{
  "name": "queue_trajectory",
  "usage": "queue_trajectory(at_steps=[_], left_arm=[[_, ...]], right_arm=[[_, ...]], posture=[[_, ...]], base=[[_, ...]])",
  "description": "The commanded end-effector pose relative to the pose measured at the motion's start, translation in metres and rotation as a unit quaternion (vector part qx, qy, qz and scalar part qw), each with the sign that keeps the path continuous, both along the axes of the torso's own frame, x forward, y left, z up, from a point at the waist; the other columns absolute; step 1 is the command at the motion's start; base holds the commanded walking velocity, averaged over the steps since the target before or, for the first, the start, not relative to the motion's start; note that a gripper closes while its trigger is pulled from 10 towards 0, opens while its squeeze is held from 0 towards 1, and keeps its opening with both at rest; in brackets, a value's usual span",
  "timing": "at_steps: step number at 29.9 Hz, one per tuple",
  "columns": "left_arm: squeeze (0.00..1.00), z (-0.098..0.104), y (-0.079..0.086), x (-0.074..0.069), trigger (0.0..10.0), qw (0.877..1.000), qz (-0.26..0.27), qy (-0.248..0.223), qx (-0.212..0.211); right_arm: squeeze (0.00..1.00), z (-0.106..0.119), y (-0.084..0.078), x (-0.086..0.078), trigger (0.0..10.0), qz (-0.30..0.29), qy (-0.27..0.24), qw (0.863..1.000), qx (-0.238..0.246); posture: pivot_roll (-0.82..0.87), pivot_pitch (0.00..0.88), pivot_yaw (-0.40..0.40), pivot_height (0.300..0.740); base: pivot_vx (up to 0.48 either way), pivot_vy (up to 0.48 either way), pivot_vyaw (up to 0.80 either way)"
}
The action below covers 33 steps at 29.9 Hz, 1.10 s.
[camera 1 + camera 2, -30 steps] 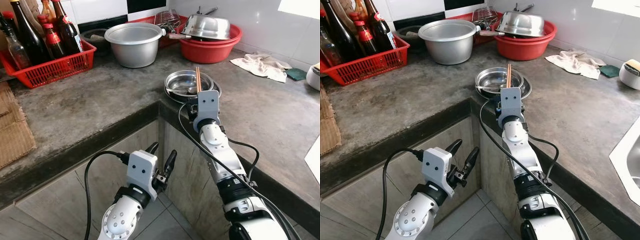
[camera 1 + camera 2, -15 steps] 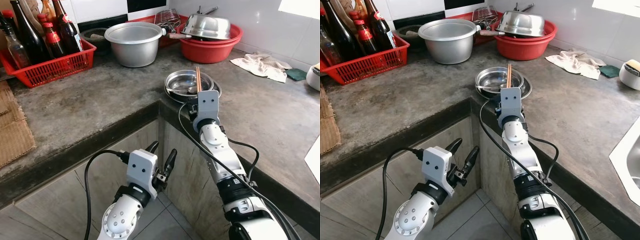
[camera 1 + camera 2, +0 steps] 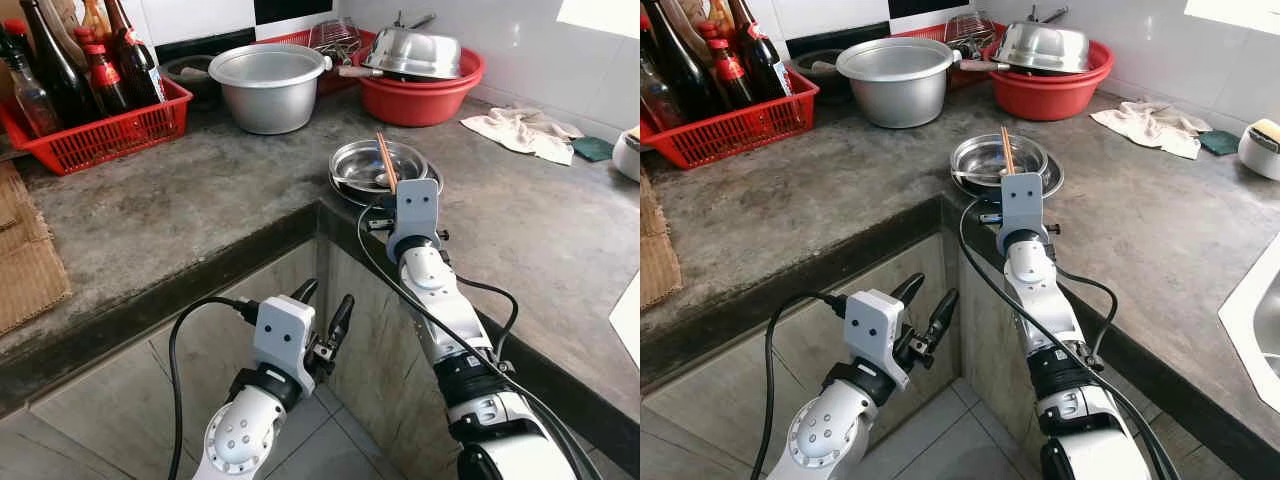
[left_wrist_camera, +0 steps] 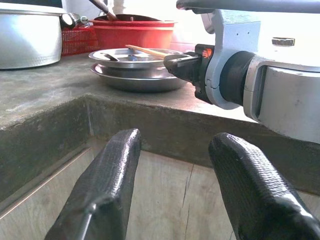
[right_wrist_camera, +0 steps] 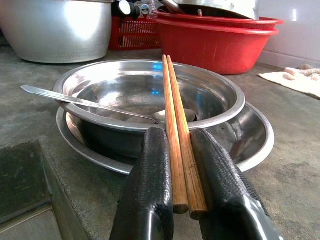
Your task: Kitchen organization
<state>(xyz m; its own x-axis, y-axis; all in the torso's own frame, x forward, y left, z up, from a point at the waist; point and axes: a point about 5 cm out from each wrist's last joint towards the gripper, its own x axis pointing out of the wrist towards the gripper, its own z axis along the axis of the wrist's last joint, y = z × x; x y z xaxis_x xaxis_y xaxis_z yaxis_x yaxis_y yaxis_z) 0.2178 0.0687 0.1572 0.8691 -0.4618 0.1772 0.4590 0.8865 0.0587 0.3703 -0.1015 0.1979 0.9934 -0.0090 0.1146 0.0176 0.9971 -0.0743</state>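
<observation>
R gripper (image 5: 182, 165) pinching my chopsticks (image 5: 176, 125), tips over the bowl (image 5: 210, 95) w/ spoon (image 5: 75, 100) at counter corner. L gripper (image 3: 322, 322) idle below, fingers spread. Mid-pickup; next I'd lift clear, find a holder.

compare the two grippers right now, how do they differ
The right gripper is up at the countertop edge, shut on a pair of wooden chopsticks that reach over the steel bowl. The left gripper hangs lower, in front of the cabinet, fingers spread and holding nothing. Both have two long black textured fingers.
</observation>
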Motion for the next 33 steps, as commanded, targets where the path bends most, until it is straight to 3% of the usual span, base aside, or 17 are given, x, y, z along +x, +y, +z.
queue_trajectory(at_steps=[1,6,11,16,27,33], left_arm=[[0.0,0.004,0.0,-0.001,10.0,1.0,0.001,-0.01,0.0],[0.0,0.002,0.002,0.001,10.0,1.0,0.01,-0.001,0.0],[0.0,0.0,0.004,0.003,10.0,1.0,0.02,0.011,-0.007],[0.0,0.0,0.006,0.005,10.0,1.0,0.021,0.014,-0.016],[0.0,0.002,0.006,0.012,10.0,1.0,0.015,0.008,-0.014],[0.0,0.001,0.008,0.016,10.0,1.0,0.023,0.004,0.01]], right_arm=[[0.0,0.016,-0.001,-0.002,0.0,-0.006,-0.034,0.999,0.017],[0.0,0.043,0.004,-0.018,0.0,0.018,-0.11,0.992,0.053],[0.0,0.049,0.002,-0.04,0.0,0.031,-0.142,0.988,0.053],[0.0,0.035,-0.007,-0.067,0.0,0.035,-0.129,0.99,0.046],[0.0,0.029,-0.016,-0.081,0.0,0.009,-0.11,0.993,0.049],[0.0,0.03,-0.02,-0.083,0.0,0.002,-0.11,0.993,0.043]], posture=[[0.11,0.101,-0.047,0.74],[0.11,0.094,-0.05,0.74],[0.11,0.086,-0.05,0.74],[0.09,0.077,-0.042,0.74],[0.08,0.054,-0.022,0.74],[0.08,0.048,-0.018,0.74]], base=[[0.0,0.0,0.0],[0.0,0.0,0.0],[0.0,0.0,0.0],[0.0,0.0,-0.3],[0.0,0.41,-0.78],[0.0,0.0,-0.78]])
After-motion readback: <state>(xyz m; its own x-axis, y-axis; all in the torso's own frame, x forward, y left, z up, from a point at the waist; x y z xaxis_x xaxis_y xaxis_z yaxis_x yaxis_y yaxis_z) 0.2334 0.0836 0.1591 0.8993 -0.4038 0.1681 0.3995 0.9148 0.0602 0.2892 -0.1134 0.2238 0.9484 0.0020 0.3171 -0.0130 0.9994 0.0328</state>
